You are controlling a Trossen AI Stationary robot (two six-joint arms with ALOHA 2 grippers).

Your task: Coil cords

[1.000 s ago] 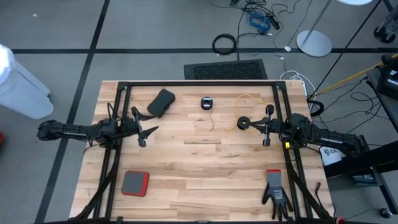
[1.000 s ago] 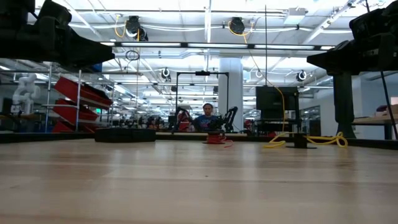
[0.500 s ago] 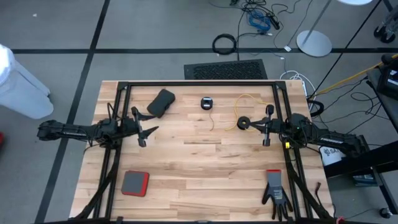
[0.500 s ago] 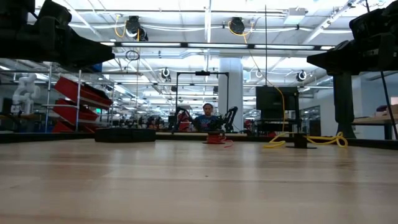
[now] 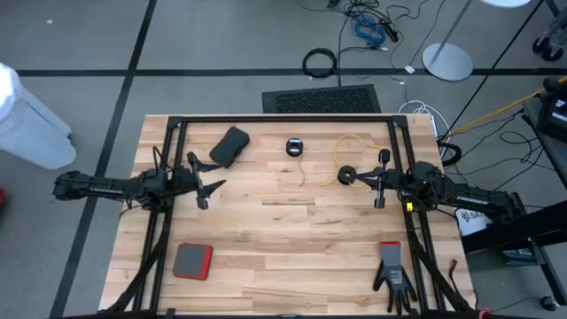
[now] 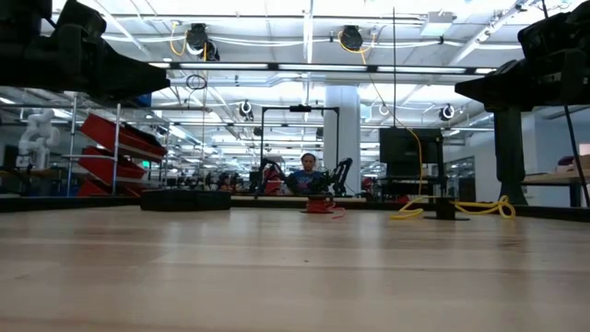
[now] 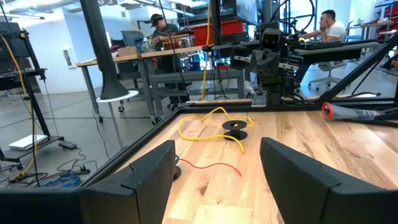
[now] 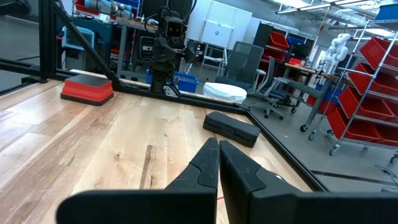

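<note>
No word, label, brand or number can be read anywhere in these views. White lettering shows on the right arm (image 5: pixel 474 215) in the high view, but it is too small to make out.

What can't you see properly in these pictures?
- High view: the red-orange cord is too thin to follow its whole path.
- Low view: the yellow cord lies far off and edge-on, so its loops blur together.
- Right wrist view: the right gripper blocks the nearest part of the table; neither cord shows.
- Left wrist view: the left gripper hides part of the red-orange cord's reel.
</note>
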